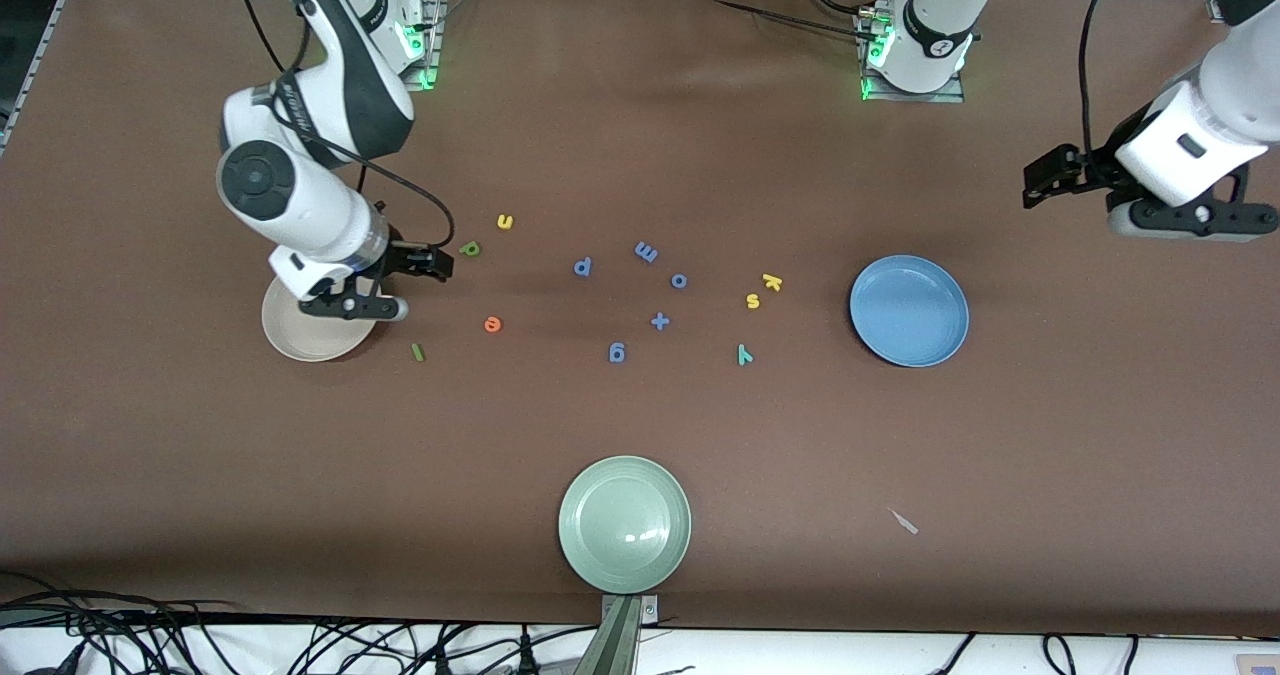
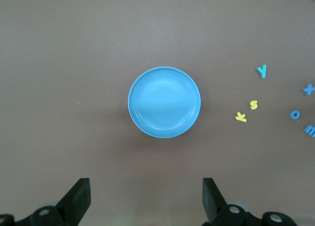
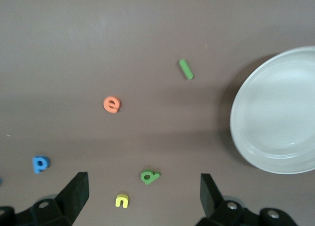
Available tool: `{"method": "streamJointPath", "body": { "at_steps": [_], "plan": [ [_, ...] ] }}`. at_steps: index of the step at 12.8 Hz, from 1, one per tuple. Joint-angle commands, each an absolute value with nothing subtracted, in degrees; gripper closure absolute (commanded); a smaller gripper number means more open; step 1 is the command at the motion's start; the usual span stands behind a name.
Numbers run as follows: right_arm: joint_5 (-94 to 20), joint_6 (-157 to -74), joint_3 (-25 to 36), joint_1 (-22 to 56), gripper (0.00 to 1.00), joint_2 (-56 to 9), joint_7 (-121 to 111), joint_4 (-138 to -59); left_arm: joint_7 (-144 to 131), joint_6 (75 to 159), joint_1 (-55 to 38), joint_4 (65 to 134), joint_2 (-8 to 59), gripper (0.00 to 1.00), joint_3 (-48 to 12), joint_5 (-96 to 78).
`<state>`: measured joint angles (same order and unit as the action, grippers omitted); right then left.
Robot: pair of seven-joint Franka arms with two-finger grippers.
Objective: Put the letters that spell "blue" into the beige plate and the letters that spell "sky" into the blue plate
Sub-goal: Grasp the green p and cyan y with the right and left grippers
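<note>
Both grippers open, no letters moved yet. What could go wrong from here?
1. The yellow u matches the colour of the yellow s and yellow k; it could be sorted wrongly.
2. The s and k lie close together, so the open left gripper may nudge one while taking the other.
3. The right gripper hangs beside the green b, partly over the beige plate; a careless descent could bump either.

table (image 1: 640,135): brown, matt, cloth-like | blue plate (image 1: 908,310): smooth, slight sheen | pale green plate (image 1: 624,523): glossy

blue letters (image 1: 470,249) loose near empty beige plate (image 1: 300,340) | sky letters (image 1: 753,301) beside empty blue plate (image 1: 908,310)
</note>
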<state>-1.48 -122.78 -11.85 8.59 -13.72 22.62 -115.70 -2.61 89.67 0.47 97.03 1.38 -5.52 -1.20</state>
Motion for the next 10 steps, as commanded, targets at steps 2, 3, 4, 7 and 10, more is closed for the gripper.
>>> {"method": "streamJointPath", "body": {
  "at_steps": [2,3,4,7,10],
  "plan": [
    [-1.76,-126.03,-12.57,8.17,0.0,-12.39,23.29,-122.68,-1.23,89.73,-2.97,95.8,12.35,0.0,-6.32,-2.29],
    [-1.76,-126.3,-12.57,8.17,0.0,-12.48,23.29,-123.48,-1.67,90.43,-4.21,95.8,16.05,0.0,-6.42,-1.85],
    [-1.84,-127.26,-12.57,8.17,0.0,-12.92,23.29,-124.27,-2.02,92.53,-6.05,95.71,18.69,0.0,-6.42,-1.76],
    [-1.76,-136.46,-13.97,8.17,0.0,-15.29,24.16,-129.18,-2.2,99.39,-10.88,95.71,23.28,0.0,-6.42,-1.41],
    [-1.76,-140.35,-14.77,8.7,0.0,-16.87,24.61,-131.31,-13.57,107.89,-16.69,95.8,27.75,0.0,-6.33,-1.41]
  ]
}}
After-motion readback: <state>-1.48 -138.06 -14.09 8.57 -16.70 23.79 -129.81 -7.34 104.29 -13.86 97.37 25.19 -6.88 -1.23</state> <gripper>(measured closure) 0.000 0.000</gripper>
